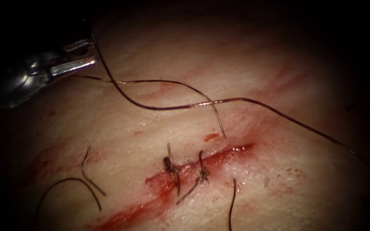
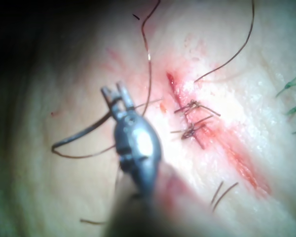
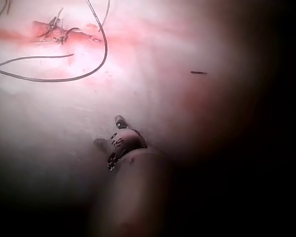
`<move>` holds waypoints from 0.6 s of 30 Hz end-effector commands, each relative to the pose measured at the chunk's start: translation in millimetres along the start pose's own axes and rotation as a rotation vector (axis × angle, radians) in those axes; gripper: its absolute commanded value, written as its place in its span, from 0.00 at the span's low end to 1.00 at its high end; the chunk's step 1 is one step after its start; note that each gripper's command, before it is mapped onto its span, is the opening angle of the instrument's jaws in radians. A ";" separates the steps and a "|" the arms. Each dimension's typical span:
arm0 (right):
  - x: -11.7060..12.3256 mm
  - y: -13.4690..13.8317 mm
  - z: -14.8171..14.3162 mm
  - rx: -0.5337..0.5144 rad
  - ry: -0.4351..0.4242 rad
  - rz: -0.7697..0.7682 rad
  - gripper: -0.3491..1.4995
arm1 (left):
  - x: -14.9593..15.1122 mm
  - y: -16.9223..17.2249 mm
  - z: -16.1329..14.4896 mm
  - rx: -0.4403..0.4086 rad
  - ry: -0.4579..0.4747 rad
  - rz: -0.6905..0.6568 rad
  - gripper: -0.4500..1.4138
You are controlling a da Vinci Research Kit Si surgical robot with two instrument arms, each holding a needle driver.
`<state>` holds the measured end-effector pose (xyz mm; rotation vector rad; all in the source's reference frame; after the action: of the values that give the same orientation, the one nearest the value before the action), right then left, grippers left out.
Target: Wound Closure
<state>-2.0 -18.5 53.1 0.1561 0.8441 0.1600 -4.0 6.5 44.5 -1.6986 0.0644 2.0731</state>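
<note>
My left tool (image 1: 80,53) sits far left of the cut (image 1: 202,164), jaws parted at the thread (image 1: 159,107), which runs right toward the cut. My right tool (image 3: 111,136) stands open, empty, well apart. The needle I cannot find.

Readable text: I find none.
Labels, brands, numbers, signs: none I can read on anything.

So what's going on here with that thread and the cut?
A robot is practising stitching a cut in the tissue. Two stitches already cross it. The left tool sits left of the cut, the long thread running to its tip; a grip is unclear. The right tool hangs apart, open, holding nothing.
</note>
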 end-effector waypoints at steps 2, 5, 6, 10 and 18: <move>0.2 0.5 4.3 -0.018 0.079 -0.008 0.94 | -0.6 0.2 0.6 -0.002 0.001 -0.001 0.00; 1.9 1.0 7.2 -0.022 0.122 -0.023 0.91 | -0.7 0.3 0.6 -0.001 0.000 0.000 0.00; 2.5 1.2 8.0 -0.028 0.133 -0.035 0.91 | -0.7 0.3 0.6 -0.001 0.000 0.000 0.00; 4.9 2.6 11.2 -0.049 0.155 -0.061 0.90 | -0.7 0.3 0.6 -0.001 0.000 0.000 0.00; 5.6 4.2 16.5 -0.041 0.158 -0.060 0.92 | -0.7 0.3 0.6 -0.001 0.000 0.000 0.00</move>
<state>12.9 -14.1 60.1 0.0766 0.9963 0.1365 -4.0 6.4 44.5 -1.6991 0.0646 2.0741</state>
